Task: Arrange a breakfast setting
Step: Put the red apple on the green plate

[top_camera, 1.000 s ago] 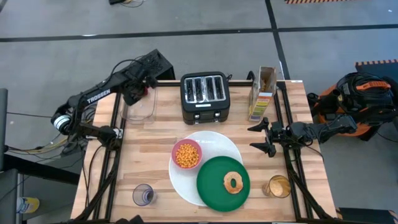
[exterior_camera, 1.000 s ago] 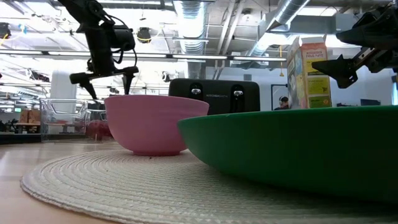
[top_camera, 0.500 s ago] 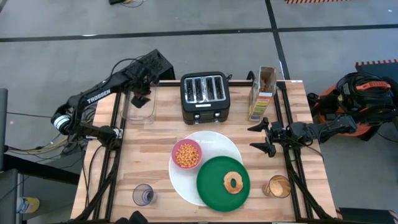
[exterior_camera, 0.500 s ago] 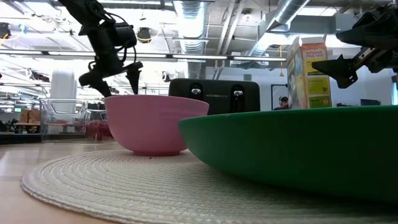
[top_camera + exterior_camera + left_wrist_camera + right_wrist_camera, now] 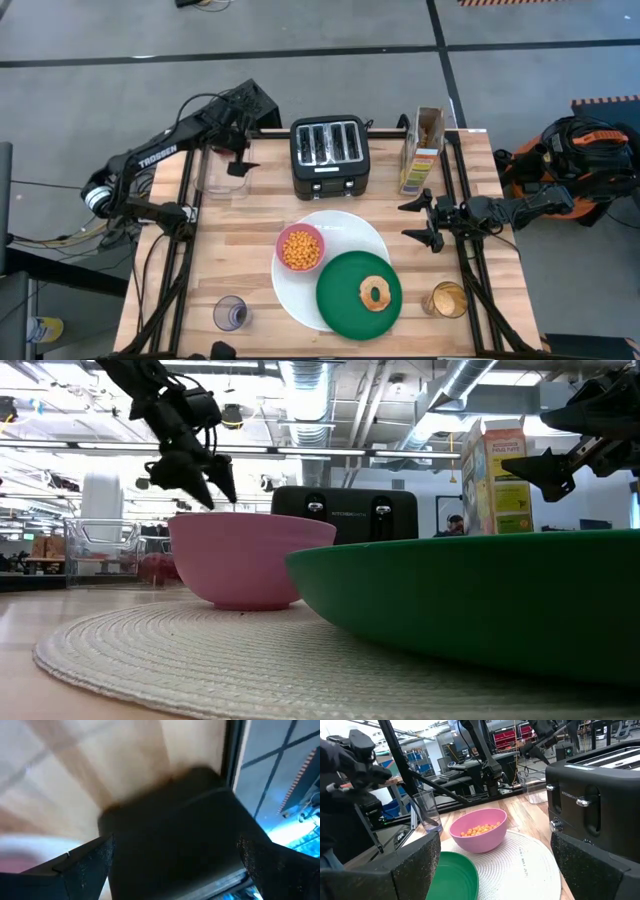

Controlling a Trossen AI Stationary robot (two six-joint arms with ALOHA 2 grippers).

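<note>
A white woven placemat carries a pink bowl (image 5: 300, 249) of orange cereal balls. A dark-green plate (image 5: 345, 300) overlaps it, with a bagel ring (image 5: 376, 294) on top. An empty tumbler (image 5: 230, 313) stands near left and a tumbler of orange drink (image 5: 448, 299) near right. My left gripper (image 5: 240, 163) hangs open above the clear container (image 5: 225, 178) at the far left, tipped downward, touching nothing. A red piece (image 5: 152, 567) shows through the container's wall. My right gripper (image 5: 408, 221) waits open at the right edge, level, pointing at the plate.
A black four-slot toaster (image 5: 330, 155) stands at the far middle, right of the container. A cereal box (image 5: 422, 150) stands upright at the far right. Bare wood lies between the container and the white placemat, and along the near left around the empty tumbler.
My left gripper has rolled about its own axis above the clear container, its two fingers going from side by side to slanted, and has drifted a little toward the toaster. It has stayed open.
</note>
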